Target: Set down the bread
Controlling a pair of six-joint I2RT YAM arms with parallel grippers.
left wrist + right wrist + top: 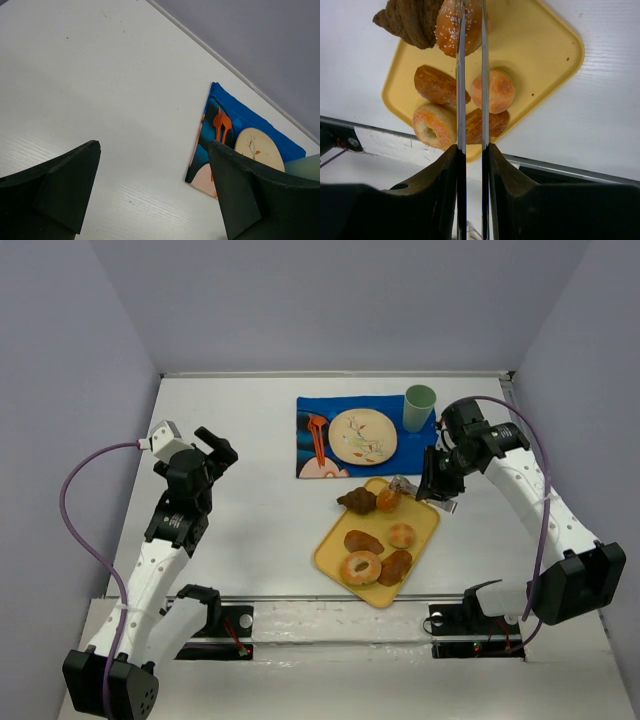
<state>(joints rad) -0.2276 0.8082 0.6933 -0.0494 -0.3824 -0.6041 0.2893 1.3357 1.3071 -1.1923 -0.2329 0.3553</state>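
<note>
My right pincer [408, 485], blades narrow and seemingly empty, hangs at the bread's [388, 500] two o'clock; widen first, then straddle it squarely.

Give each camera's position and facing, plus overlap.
Top external: above, behind the bases, looking down the table; left arm, right arm show.
Left wrist: on the left gripper, facing across table toward the blue mat; both fingers show.
Right wrist: on the right gripper, looking down on the yellow tray; both fingers show.
Shared: top also sees mat and tray.
</note>
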